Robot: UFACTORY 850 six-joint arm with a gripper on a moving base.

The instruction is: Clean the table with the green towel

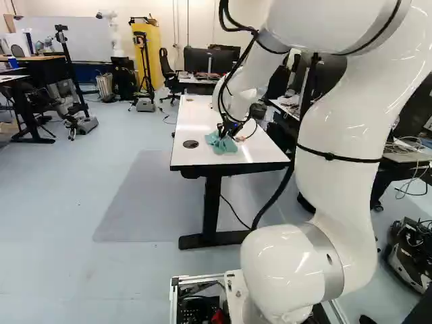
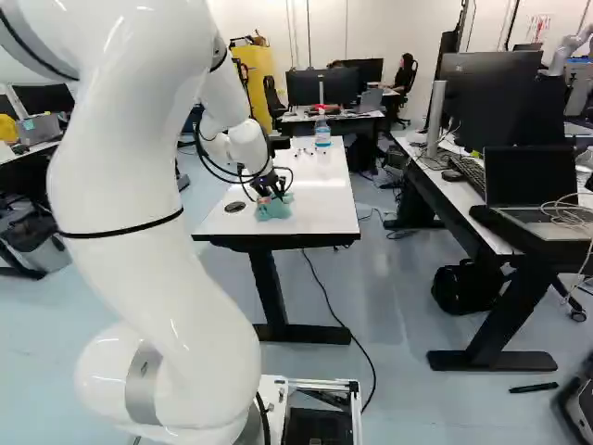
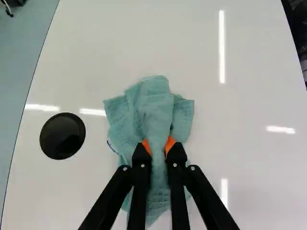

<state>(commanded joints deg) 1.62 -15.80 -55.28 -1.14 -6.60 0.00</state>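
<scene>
Item, one white table (image 1: 196,121): lying ahead, its near end now receiving my attention.
Item, one white arm (image 1: 337,128): my own, reaching out over that near end.
Item, one black gripper (image 3: 159,146): I am holding the towel in it, a bunched fold pinched between both orange pads (image 3: 147,147).
Item, one green towel (image 3: 156,108): resting on the near part of the top, crumpled, spreading ahead of and beneath my fingers. I am judging the wiping to be in hand; doing it well is calling for light, even downward pressure, cloth leading, fingertips kept off the surface, strokes overlapping and running edge to edge.
Item, one bottle (image 2: 322,132): standing toward the far end, requiring a careful detour.
Item, one round black disc (image 3: 62,136): sitting beside the towel, apart from it; its rim may be catching cloth, so crossing slowly is advisable.
</scene>
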